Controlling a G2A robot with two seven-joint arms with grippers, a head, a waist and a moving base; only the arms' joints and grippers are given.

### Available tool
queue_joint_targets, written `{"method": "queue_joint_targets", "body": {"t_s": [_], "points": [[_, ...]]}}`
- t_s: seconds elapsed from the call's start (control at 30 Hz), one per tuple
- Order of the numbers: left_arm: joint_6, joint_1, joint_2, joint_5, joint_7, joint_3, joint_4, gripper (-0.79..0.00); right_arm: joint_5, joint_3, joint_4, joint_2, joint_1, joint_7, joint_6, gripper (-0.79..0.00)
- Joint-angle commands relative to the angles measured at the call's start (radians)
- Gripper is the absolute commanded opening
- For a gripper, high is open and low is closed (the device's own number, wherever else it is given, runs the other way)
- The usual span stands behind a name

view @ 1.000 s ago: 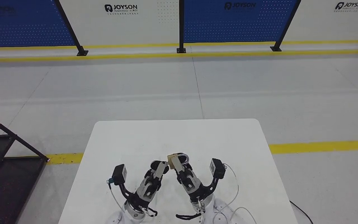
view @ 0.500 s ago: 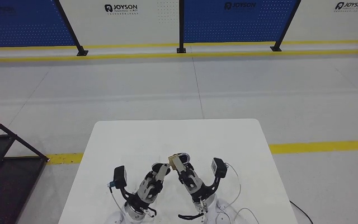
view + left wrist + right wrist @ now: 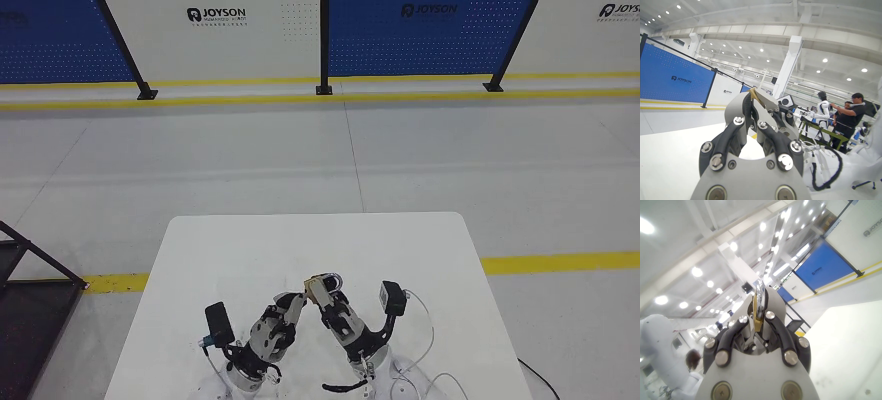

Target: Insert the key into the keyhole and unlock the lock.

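Note:
Both arms are raised over the near part of the white table (image 3: 300, 240), their tips meeting. My right gripper (image 3: 327, 301) (image 3: 761, 300) is shut on a brass padlock (image 3: 319, 289) (image 3: 756, 321). Its silver shackle (image 3: 331, 279) (image 3: 760, 294) sticks out past the fingertips. My left gripper (image 3: 293, 301) (image 3: 752, 95) is shut, its tip touching the padlock's left side. A small brass piece, apparently the key (image 3: 752, 93), shows at its fingertips. The keyhole is hidden.
White cables (image 3: 415, 350) loop off the right arm near the table's front right. A black frame (image 3: 40, 262) stands on the floor left of the table. The far half of the tabletop is bare.
The left arm has turned and drawn in, its gripper tip closing onto the padlock's side. The right gripper with the padlock has shifted slightly right and nearer.

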Motion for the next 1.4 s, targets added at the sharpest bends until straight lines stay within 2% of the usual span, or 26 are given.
{"method": "queue_joint_targets", "body": {"t_s": [0.0, 0.37, 0.93, 1.37], "points": [[0.03, -0.002, 0.001, 0.056, 0.032, 0.002, 0.005, -0.785, 0.001, 0.001, -0.002, 0.001, -0.001, 0.004, 0.001, -0.785], [0.174, -0.018, 0.007, 0.235, 0.157, 0.01, 0.027, -0.785, 0.007, 0.005, -0.007, 0.002, -0.004, 0.018, 0.005, -0.785], [0.417, -0.044, 0.021, 0.474, 0.261, 0.009, 0.043, -0.785, 0.008, 0.007, -0.006, 0.003, -0.008, 0.015, 0.005, -0.785], [0.505, -0.06, 0.034, 0.573, 0.273, -0.002, 0.045, -0.785, 0.01, 0.007, -0.004, 0.002, -0.009, 0.01, 0.003, -0.785]]}}
